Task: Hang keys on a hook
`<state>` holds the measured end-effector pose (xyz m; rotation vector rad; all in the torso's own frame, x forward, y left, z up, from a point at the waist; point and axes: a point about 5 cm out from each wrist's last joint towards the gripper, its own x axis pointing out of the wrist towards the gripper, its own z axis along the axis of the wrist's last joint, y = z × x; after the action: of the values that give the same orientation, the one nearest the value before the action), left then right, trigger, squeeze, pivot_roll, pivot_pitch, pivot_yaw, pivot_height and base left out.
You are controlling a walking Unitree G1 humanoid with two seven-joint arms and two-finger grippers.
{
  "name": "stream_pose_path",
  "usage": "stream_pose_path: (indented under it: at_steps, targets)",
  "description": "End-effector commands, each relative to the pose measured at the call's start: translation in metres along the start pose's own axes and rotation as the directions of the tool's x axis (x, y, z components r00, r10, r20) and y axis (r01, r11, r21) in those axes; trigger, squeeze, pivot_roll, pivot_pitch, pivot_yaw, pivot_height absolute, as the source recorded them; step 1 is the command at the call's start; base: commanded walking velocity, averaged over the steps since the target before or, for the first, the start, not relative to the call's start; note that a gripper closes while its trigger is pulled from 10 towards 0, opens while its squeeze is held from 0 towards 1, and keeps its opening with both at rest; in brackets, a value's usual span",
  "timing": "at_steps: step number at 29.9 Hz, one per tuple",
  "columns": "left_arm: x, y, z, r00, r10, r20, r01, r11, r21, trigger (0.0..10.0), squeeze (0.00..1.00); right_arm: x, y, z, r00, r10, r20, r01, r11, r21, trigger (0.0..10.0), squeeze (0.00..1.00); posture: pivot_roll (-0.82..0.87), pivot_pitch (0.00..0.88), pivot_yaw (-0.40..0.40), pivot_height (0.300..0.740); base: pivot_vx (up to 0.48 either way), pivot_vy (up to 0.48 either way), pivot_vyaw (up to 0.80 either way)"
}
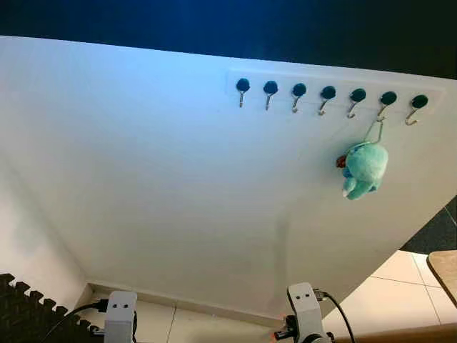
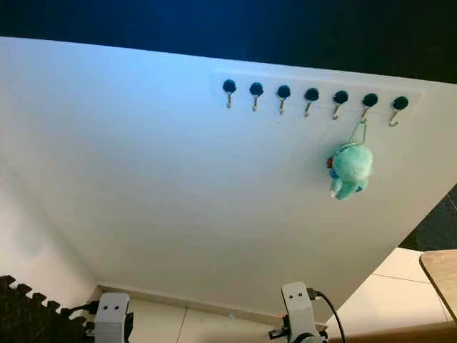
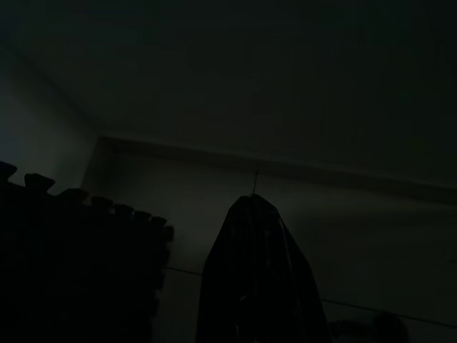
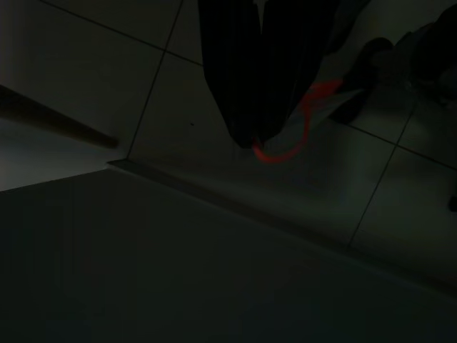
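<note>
Apparently pinching the keys [image 4: 293, 139] in the right gripper [image 4: 246, 139]: black fingers pressed together at the tips, with a red loop curling out just beside them and a pale flat piece behind it. Too dark to make out more than that. Hanging low, over floor tile [image 4: 178, 100] near the foot of the wall [image 1: 178, 179].

Left gripper [image 3: 253, 204] hanging idle in the shade, seemingly pressed together on nothing, with a dark foam mat [image 1: 28, 307] close by on its outer side.

Well above the right gripper, on the wall: a white rail [image 1: 335, 80] with seven hooks in a row. Directly over it, roughly, a bare hook [image 1: 328, 94]; further out to its right, a teal plush toy [image 1: 365, 166] dangling by a loop from the second-to-last hook, hanging clear below the rail. Every other hook bare.

Not yet hung, then; judged to be at the start, with the whole lift to the rail ahead.

Risks from here:
- Slipping of the keys on the way up, since held only at the fingertips by a thin loop.
- Missing the hook, because small and upturned, and the loop floppy and likely to swing.
- Knocking the toy off its hook if aiming too far right.
- Scraping the fingers along the wall if reaching in too deep.
- Opening too soon, before the loop sits fully over the hook, and dropping the keys to the floor.
</note>
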<state>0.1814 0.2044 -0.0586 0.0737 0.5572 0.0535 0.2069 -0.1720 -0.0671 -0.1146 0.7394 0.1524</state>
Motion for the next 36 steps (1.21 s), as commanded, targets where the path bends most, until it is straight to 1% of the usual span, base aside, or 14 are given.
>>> stream_pose_path:
  at_steps: [1,6,18,21,24,26,29,36]
  targets:
    - [-0.0012,-0.0015,-0.0032,1.000,-0.007,-0.016,0.007,1.000,-0.004,10.0,0.00,-0.0017,-0.0015,-0.0046,1.000,-0.002,-0.015,0.002,1.000,0.000,10.0,0.00,0.08,0.055,-0.050,0.740,0.000,0.000,0.00]
    - [-0.0011,-0.0015,-0.0030,1.000,-0.013,-0.015,0.012,1.000,-0.005,10.0,0.00,-0.0019,-0.0012,-0.0050,1.000,-0.001,-0.014,0.001,1.000,0.001,10.0,0.00,0.08,0.050,-0.051,0.740,0.000,0.269,0.00]
    - [-0.0013,-0.0003,-0.0029,1.000,-0.016,-0.012,0.016,1.000,-0.003,10.0,0.00,-0.0019,-0.0003,-0.0052,1.000,0.001,-0.014,-0.001,1.000,0.002,10.0,0.00,0.08,0.051,-0.050,0.740,0.000,0.382,0.00]
    - [-0.0018,0.0000,-0.0020,1.000,-0.023,0.000,0.023,1.000,0.010,10.0,0.00,-0.0018,0.0000,-0.0052,1.000,0.001,-0.014,-0.001,1.000,0.003,10.0,0.00,0.08,0.053,-0.049,0.740,0.000,0.000,0.00]
    - [-0.0027,-0.0016,-0.0003,0.998,-0.056,0.020,0.055,0.997,0.056,10.0,0.00,-0.0018,0.0005,-0.0056,1.000,0.000,-0.016,0.000,1.000,0.007,10.0,0.00,0.08,0.055,-0.047,0.740,0.000,0.000,0.00]
    - [-0.0028,-0.0019,-0.0001,0.998,-0.062,0.021,0.060,0.996,0.063,10.0,0.00,-0.0018,0.0006,-0.0056,1.000,0.000,-0.016,0.000,1.000,0.008,10.0,0.00,0.08,0.055,-0.047,0.740,0.000,0.000,0.00]
    - [-0.0028,-0.0031,0.0000,0.997,-0.072,0.021,0.071,0.995,0.072,10.0,0.00,-0.0019,0.0011,-0.0060,1.000,0.000,-0.017,0.001,1.000,0.011,10.0,0.00,0.08,0.057,-0.044,0.740,0.000,-0.480,0.00]
    - [-0.0028,-0.0044,0.0005,0.996,-0.080,0.025,0.078,0.995,0.067,10.0,0.00,-0.0022,0.0017,-0.0068,1.000,-0.002,-0.016,0.002,1.000,0.016,10.0,0.00,0.08,0.060,-0.044,0.740,0.000,-0.480,0.00]
